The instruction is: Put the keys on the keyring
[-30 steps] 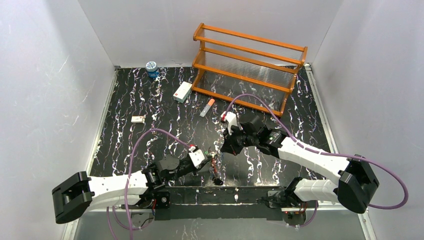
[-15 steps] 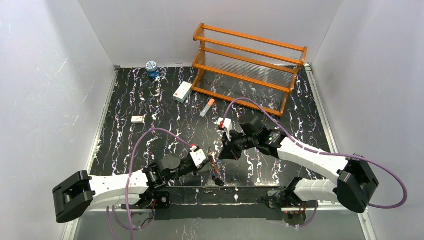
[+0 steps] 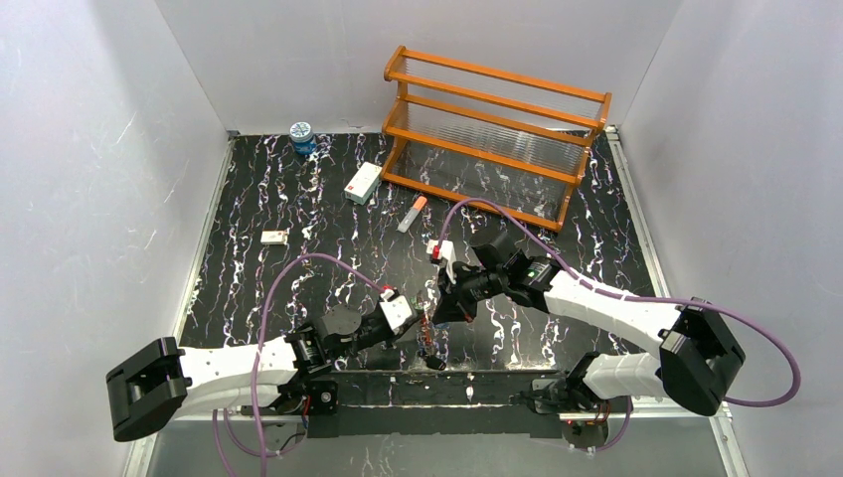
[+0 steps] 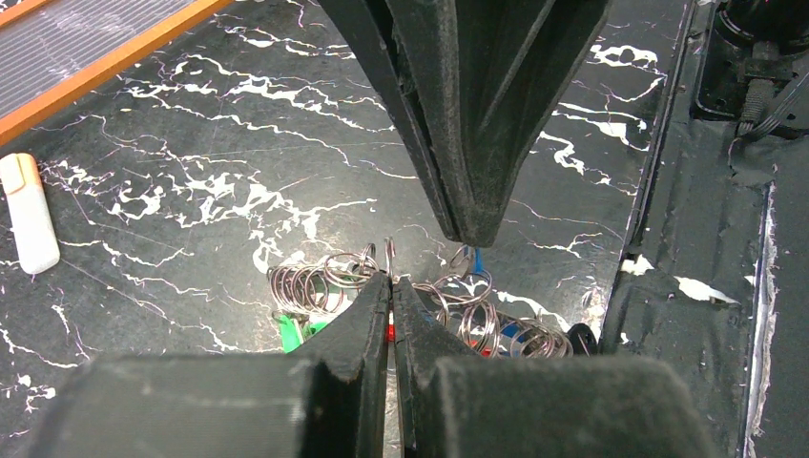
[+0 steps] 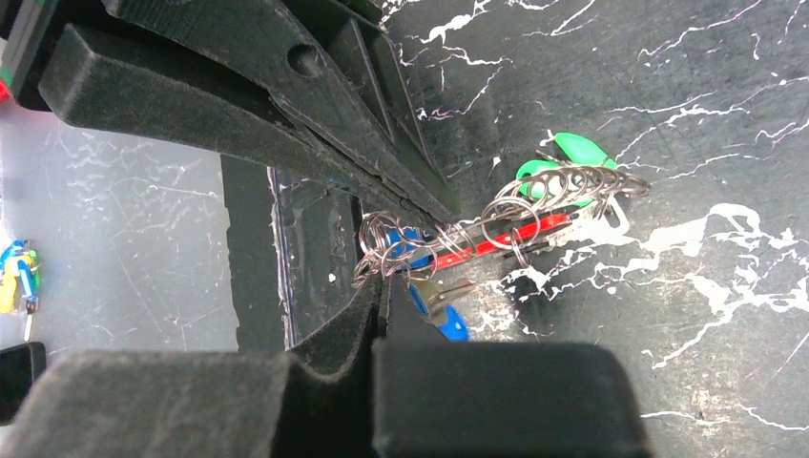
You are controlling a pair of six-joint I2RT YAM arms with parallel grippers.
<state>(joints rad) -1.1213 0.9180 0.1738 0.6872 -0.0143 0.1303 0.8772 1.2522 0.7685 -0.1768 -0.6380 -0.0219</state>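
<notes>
An orange rack (image 3: 494,139) was set at the marbled worktop's (image 3: 258,189) far edge, a blue-lidded jar (image 3: 301,136) at its far left corner; a box (image 3: 362,183) and orange-capped tube (image 3: 412,214) were laid nearby.

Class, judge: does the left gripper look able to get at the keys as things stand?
Likely yes: the left gripper, shut, has its tips right at the keys, nothing between; the right gripper crowds in opposite.
</notes>
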